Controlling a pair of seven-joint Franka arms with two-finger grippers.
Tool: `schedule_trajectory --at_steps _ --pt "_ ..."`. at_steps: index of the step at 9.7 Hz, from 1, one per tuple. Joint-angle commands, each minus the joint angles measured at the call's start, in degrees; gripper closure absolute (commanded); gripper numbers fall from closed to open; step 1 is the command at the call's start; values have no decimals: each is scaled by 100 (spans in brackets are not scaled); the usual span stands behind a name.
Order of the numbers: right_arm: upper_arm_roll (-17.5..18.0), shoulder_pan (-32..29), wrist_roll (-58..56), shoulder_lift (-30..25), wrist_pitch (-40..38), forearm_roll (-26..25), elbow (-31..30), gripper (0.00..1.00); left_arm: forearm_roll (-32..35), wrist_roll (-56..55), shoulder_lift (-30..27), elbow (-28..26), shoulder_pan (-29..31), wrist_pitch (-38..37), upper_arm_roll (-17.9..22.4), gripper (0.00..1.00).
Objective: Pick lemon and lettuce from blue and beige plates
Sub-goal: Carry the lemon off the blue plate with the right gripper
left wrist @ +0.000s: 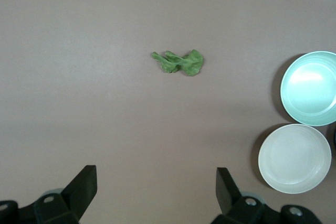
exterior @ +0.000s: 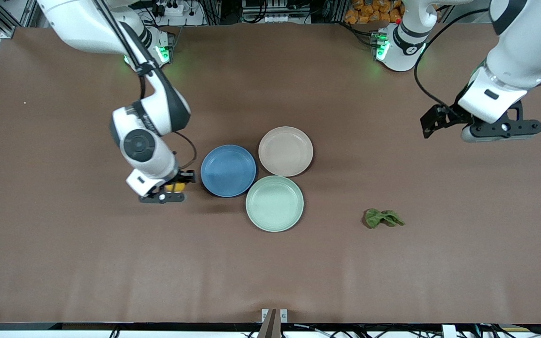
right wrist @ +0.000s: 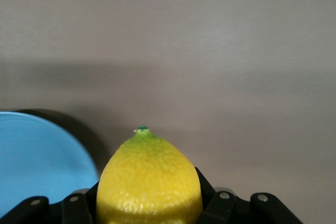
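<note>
Fingers, right gripper (exterior: pixel 173 188): clamped on the small oval bright yellow lemon (right wrist: pixel 149 179), one pad against each flank, its green-tipped end pointing out ahead of my wrist camera; I judge the hold sits across the fruit's middle so the smooth skin cannot squirt free. This gripper hangs low over bare brown bench (exterior: pixel 64 263), just beside the round medium-blue plate (exterior: pixel 228 170) on the side toward the right arm's end, so the lemon is already off that plate and clear of its rim. Fingers, left gripper (left wrist: pixel 156 190): spread wide apart and holding nothing, raised high over the bench toward the left arm's end; this arm is still drawing away, presumably pulled up out of the way. Item, small dark green wrinkled lettuce leaf (exterior: pixel 383 218): lying crumpled on the bare bench, well apart from all plates, nearer the front camera than the left gripper; it is on no plate, which I read as its removal being done. Item, round pale pinkish-beige plate (exterior: pixel 285 151): empty, touching or nearly touching the blue one. Item, round pale mint-green plate (exterior: pixel 274 203): empty, nearer the front camera than the other two and snug against both. Outstanding, by my judgement: setting the lemon down on the bench.
</note>
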Motion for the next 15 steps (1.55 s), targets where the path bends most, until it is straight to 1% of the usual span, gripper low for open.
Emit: schedule_trajectory --at_steps 1,4,7,8,9,10,11,13,15 --pt "-428 -75 -842 -242 -200 265 -97 53 10 459 111 547 -26 -501 100 0" --pt "-894 -145 -1494 -242 -209 266 -115 52 247 969 128 865 27 -924 92 0" --pt "-1133 -408 -2047 -207 -69 275 -150 52 187 1077 102 980 80 -1109 83 0" --pt "-1133 -487 -2057 -207 97 275 -254 52 178 1077 102 989 71 -1109 83 0" --pt "-1211 -497 -2040 -216 455 370 -516 52 177 1077 93 1006 71 -1118 83 0" --pt "-1325 -514 -2057 -224 998 397 -858 52 177 1077 84 1007 71 -1118 83 0" --pt "-1361 -515 -2066 -225 1317 398 -1071 52 160 1077 84 1007 80 -1118 83 0" --pt "-1379 -567 -2066 -198 1433 406 -1239 52 108 1085 102 1007 115 -1118 92 0" --pt "-1379 -611 -2058 -172 2020 511 -1659 52 54 1086 102 1007 167 -1118 83 0"
